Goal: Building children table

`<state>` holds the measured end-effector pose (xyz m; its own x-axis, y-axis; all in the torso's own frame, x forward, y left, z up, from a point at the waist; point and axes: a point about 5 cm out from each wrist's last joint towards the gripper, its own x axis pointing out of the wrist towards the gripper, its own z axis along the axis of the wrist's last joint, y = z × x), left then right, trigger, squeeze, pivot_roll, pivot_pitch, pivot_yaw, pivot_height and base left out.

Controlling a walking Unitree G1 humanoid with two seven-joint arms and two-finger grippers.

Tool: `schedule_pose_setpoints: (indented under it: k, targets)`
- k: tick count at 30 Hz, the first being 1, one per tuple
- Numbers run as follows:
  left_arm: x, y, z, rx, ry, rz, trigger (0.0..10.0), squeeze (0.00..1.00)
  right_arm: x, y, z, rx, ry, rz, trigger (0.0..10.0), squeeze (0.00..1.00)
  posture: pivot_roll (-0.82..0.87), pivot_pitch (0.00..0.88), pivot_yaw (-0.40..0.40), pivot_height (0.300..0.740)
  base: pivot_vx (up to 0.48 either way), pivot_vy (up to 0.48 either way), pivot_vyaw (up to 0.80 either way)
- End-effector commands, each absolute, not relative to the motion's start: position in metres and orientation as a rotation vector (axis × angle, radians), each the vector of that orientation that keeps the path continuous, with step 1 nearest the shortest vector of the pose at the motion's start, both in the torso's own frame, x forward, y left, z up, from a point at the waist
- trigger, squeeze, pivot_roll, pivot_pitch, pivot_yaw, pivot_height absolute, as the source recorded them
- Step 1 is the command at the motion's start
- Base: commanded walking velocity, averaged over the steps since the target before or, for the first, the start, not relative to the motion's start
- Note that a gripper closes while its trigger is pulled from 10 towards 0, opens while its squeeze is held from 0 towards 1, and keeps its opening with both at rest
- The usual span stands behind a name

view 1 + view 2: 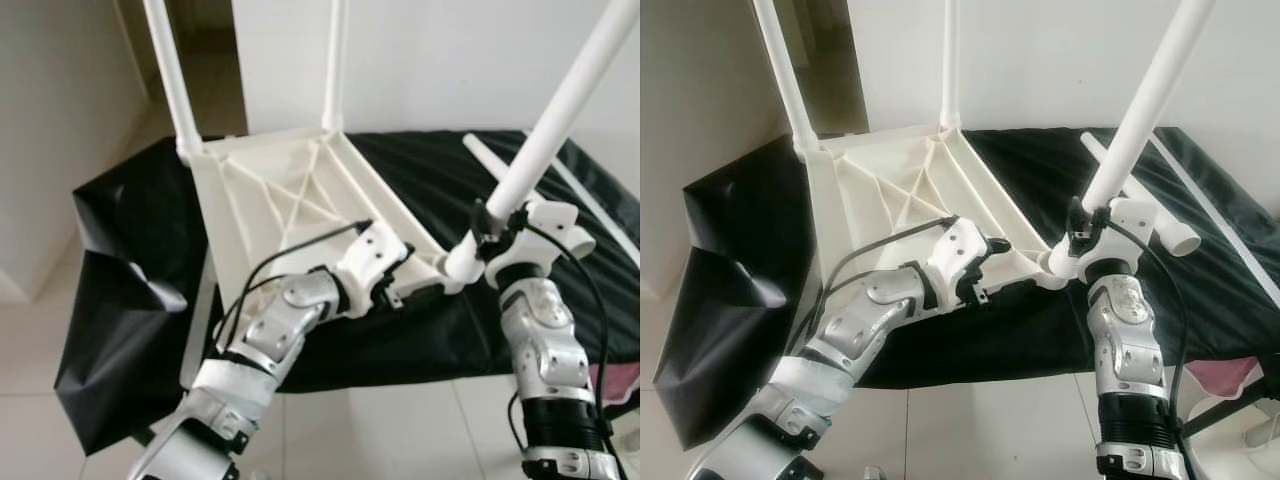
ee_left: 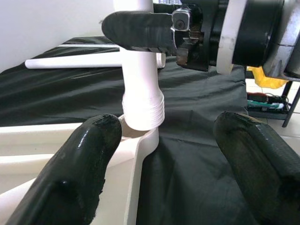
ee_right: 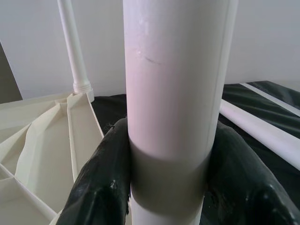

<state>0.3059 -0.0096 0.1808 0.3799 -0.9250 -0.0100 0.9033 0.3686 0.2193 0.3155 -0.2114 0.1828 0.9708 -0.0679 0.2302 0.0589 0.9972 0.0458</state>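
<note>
The white children's table top [image 1: 290, 190] lies upside down on a black cloth [image 1: 130, 250]. Two white legs [image 1: 170, 70] [image 1: 335, 60] stand upright in its far corners. My right gripper [image 1: 497, 228] is shut on a third leg [image 1: 570, 95], which leans to the right. That leg's threaded end [image 2: 143, 108] is just over the near right corner socket [image 2: 145, 138]. My left gripper [image 1: 998, 272] is open at the top's front edge, just left of that socket, with its fingers [image 2: 79, 164] apart. A spare leg [image 1: 492, 160] lies on the cloth behind.
A thin white strip [image 1: 1205, 195] lies along the cloth's right side. A pink item [image 1: 1230, 375] and a rack with tools [image 2: 265, 101] are low on the right. White walls stand behind, and there is tiled floor [image 1: 30, 400] in front of the cloth.
</note>
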Motion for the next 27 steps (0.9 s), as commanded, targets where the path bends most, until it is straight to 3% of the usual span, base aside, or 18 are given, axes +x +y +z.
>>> schedule_pose_setpoints:
  k: [1,15,21,27]
  targets:
    - [0.306,-0.009,0.181,0.208,-0.115,-1.174,10.0,0.0,0.317,-0.209,0.166,0.044,-0.163,-0.052,10.0,0.0,0.03,0.0,-0.009,0.74,0.0,0.0,0.0]
    - [0.304,-0.01,0.185,0.2,-0.119,-1.168,10.0,0.0,0.334,-0.208,0.196,0.154,-0.236,-0.039,10.0,0.0,0.04,0.0,-0.017,0.74,0.0,0.0,0.0]
    - [0.305,-0.009,0.187,0.198,-0.126,-1.161,10.0,0.0,0.332,-0.208,0.185,0.014,-0.21,-0.017,10.0,0.0,0.05,0.0,-0.025,0.74,0.0,0.0,0.0]
    - [0.306,-0.005,0.191,0.191,-0.134,-1.145,10.0,0.0,0.309,-0.213,0.16,-0.099,-0.147,0.027,10.0,0.0,0.05,0.0,-0.02,0.74,0.0,0.0,0.0]
